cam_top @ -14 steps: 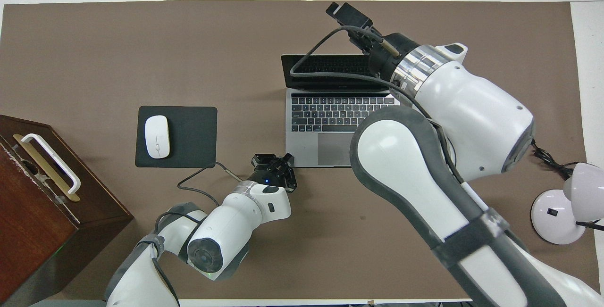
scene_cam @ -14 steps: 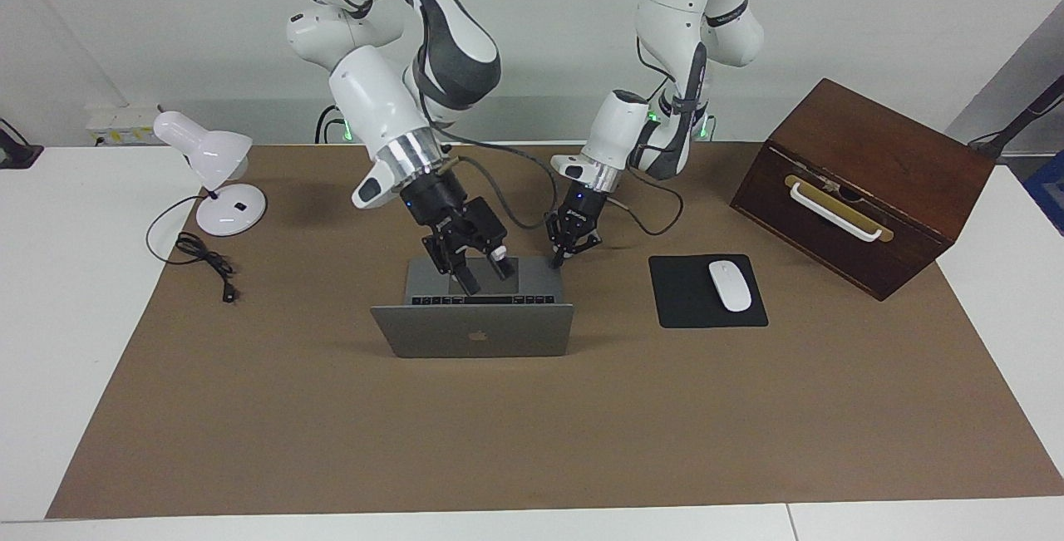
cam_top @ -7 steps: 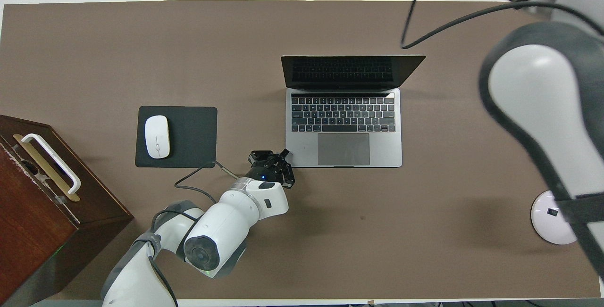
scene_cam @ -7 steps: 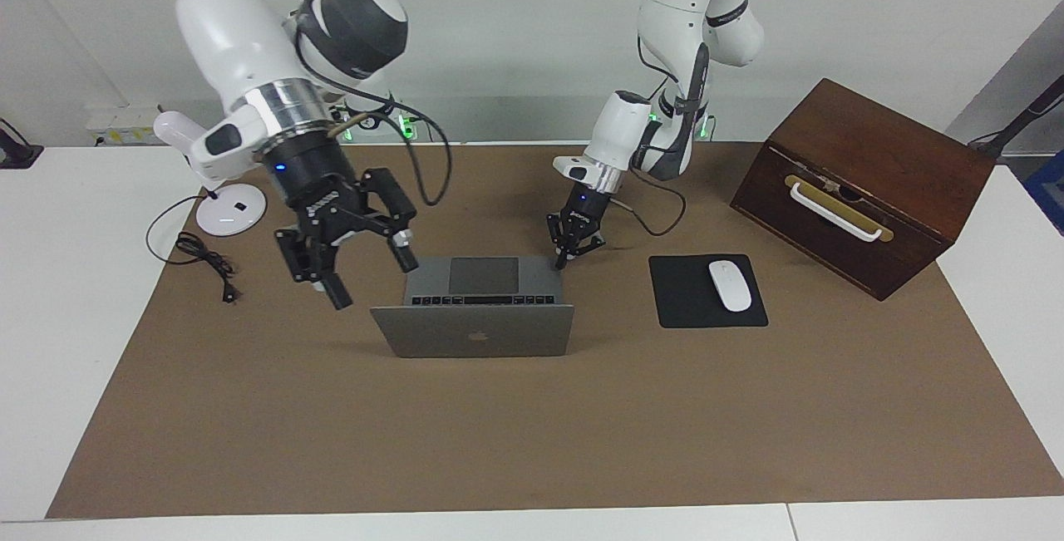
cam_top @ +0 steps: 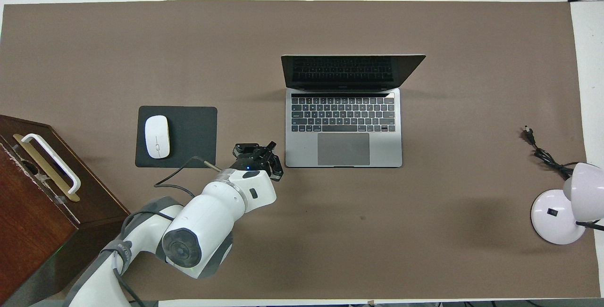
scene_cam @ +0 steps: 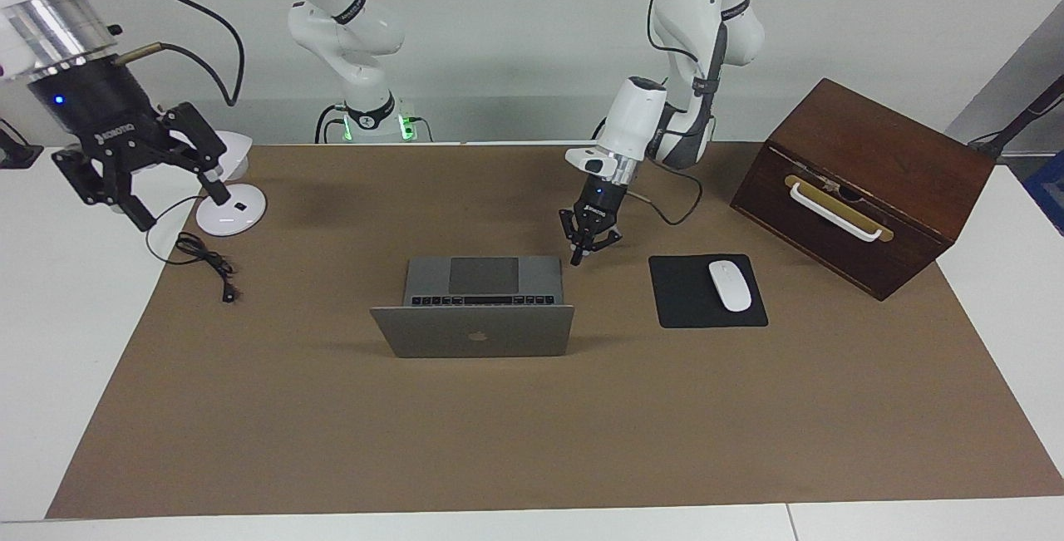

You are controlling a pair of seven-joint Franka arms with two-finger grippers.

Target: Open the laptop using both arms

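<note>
Facing view: laptop (scene_cam: 474, 308) open mid-mat, lid upright, long axis across the table; my left gripper (scene_cam: 591, 243) shut, empty, just off its base corner toward my left arm's end; right gripper (scene_cam: 137, 171) spread open, empty, raised near the lamp (scene_cam: 224, 192), well apart.
Overhead view: left gripper (cam_top: 257, 156) beside the palm-rest corner; left arm nearer.

Wooden box (cam_top: 42, 194) ran off the overhead view's edge, only part of lid and handle showing. Desk lamp (cam_top: 566, 203): shade clipped at that frame's border; in the facing view the right gripper (scene_cam: 170, 200) covered most of its shade (scene_cam: 233, 154). Right arm's upper links cut off at the facing view's top corner. Laptop (scene_cam: 474, 329) screen faced away from the facing camera. Left gripper (scene_cam: 584, 252): whether its tips touched the mat could not be told.
</note>
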